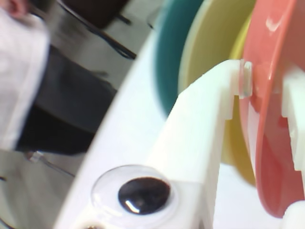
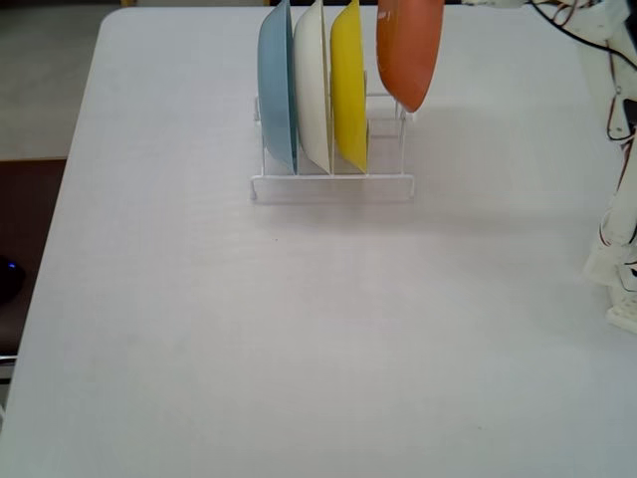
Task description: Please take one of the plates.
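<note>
In the wrist view the gripper [image 1: 264,93] is clenched on the rim of the orange plate [image 1: 267,119]: one white finger [image 1: 200,124] presses a small clear pad against the plate's near face, and the other finger [image 1: 295,119] shows at the right edge on the far side of the rim. A large googly eye [image 1: 138,194] sits on the gripper body at the bottom of that view.

Behind the held plate, in the same view, the yellow plate [image 1: 238,143], the white plate [image 1: 214,43] and the blue plate [image 1: 174,52] stand one behind another.

In the fixed view the orange plate [image 2: 408,50] hangs on edge, lifted above the right end of the wire rack [image 2: 333,184], its lower rim clear of the rack's base and its top cut off by the upper edge of the picture. The gripper itself is out of sight there; only part of the arm [image 2: 622,199] shows at the right edge.

The blue plate [image 2: 279,85], white plate [image 2: 314,85] and yellow plate [image 2: 348,85] stand upright in the rack's slots, close side by side. The rack stands on a white table [image 2: 299,349].
</note>
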Available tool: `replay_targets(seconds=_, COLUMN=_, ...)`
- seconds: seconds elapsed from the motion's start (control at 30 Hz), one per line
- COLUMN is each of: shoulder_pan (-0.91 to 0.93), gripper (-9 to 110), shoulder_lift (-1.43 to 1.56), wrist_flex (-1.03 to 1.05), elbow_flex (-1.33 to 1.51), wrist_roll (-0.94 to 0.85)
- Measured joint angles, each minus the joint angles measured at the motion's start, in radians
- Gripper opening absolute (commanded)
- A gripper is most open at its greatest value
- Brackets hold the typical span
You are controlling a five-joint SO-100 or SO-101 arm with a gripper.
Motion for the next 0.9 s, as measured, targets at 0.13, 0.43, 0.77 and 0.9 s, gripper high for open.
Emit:
replay_targets(seconds=0.13, shoulder_pan=-0.031, gripper=0, shoulder_lift=0.081, wrist_flex=0.011, elbow_flex=0.0, wrist_roll=0.069)
replay_targets(seconds=0.43, shoulder_pan=-0.155, gripper=0, shoulder_lift=0.198, wrist_flex=0.006, elbow_flex=-0.015, wrist_roll=0.224)
replay_targets(seconds=0.77, shoulder_pan=-0.296, gripper=0, shoulder_lift=0.207, wrist_flex=-0.097, elbow_flex=-0.015, wrist_roll=0.387)
replay_targets(seconds=0.9, shoulder_pan=-0.31, gripper=0, shoulder_lift=0.207, wrist_flex=-0.172, elbow_flex=-0.015, wrist_roll=0.449)
